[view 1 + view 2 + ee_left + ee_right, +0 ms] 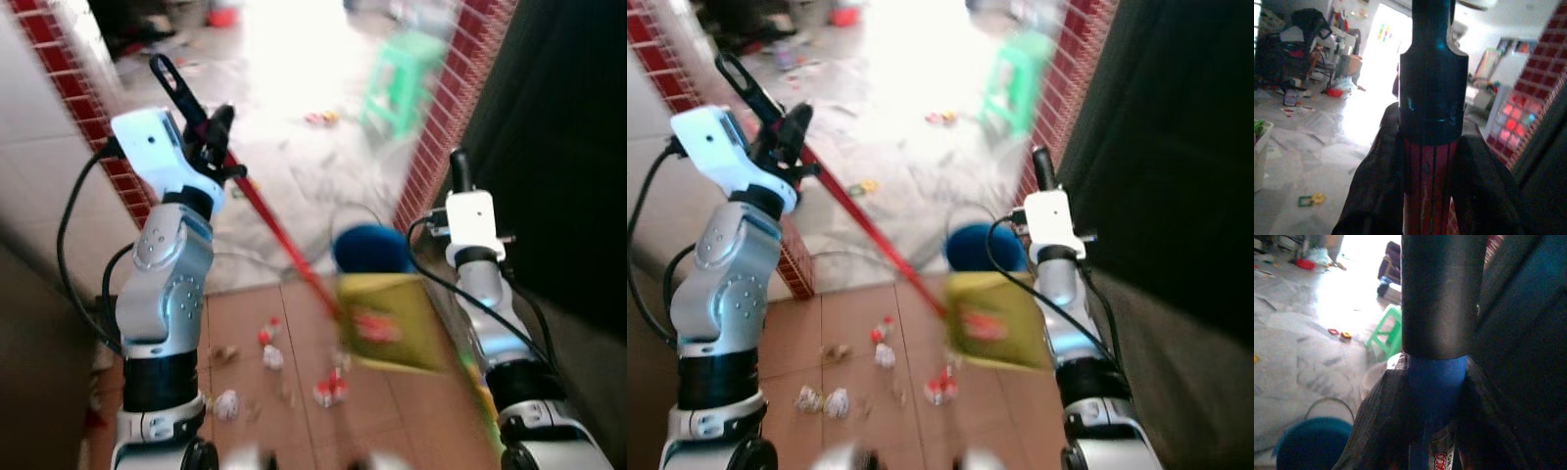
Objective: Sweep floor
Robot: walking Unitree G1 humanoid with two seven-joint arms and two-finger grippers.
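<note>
- My left gripper is clenched on the red dustpan handle, held high; the stick slants down to the tiled floor.
- My right gripper grasps the blue broom handle; the yellow dustpan hangs blurred over the tiles.
- Litter lies scattered beside the pan.
- A blue bucket stands behind it.
</note>
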